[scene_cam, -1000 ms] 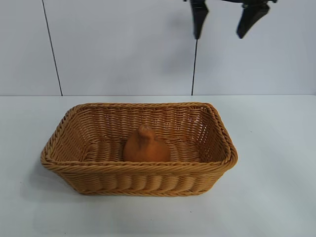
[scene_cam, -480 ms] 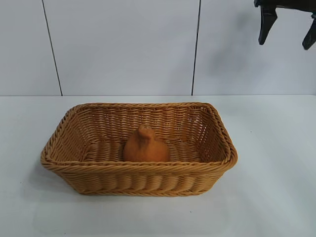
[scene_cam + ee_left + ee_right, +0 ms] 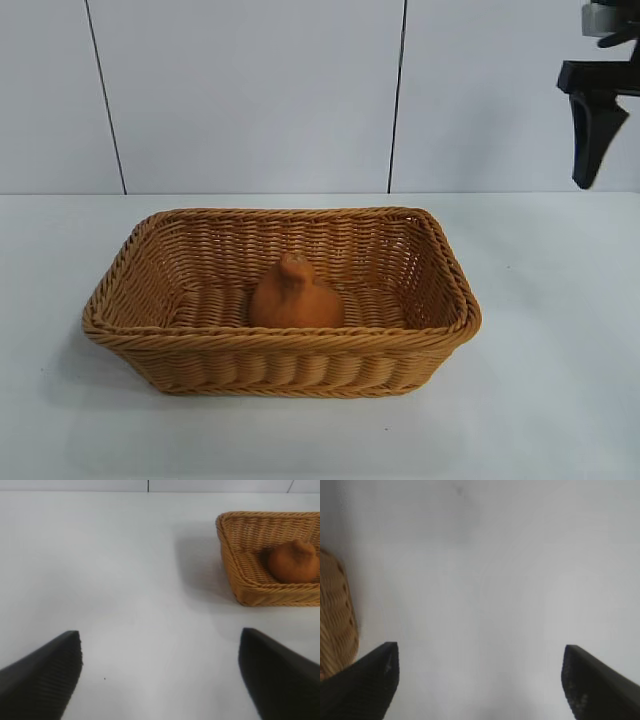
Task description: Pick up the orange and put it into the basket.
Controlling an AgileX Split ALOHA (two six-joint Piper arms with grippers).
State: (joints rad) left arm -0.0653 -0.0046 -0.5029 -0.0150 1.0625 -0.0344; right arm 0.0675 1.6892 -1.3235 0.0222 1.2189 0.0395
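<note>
The orange (image 3: 295,296) sits inside the basket (image 3: 283,343), on the woven floor a little toward the front wall, its knobby stem bump pointing up. The basket stands on the white desk (image 3: 540,380) in the lower middle of the exterior frame, long side facing the camera, its braided rim running all the way round.

High at the right edge of that frame, well above the desk and well to the right of the basket, one dark finger (image 3: 591,138) of the right gripper hangs pointing down; the rest of that gripper is cut off by the frame edge. In the right wrist view the right gripper (image 3: 480,680) has its fingers spread wide, with nothing between them but bare desk; a sliver of the basket's wicker side (image 3: 337,625) shows at the left edge of that picture.

The left arm does not show in the exterior frame. In the left wrist view the left gripper (image 3: 160,672) also has its fingers wide apart, empty, over plain desk surface. Farther off in that picture, at the upper right, one end of the basket (image 3: 245,580) is visible with the orange (image 3: 292,562) resting inside it, clear of the near wall.
</note>
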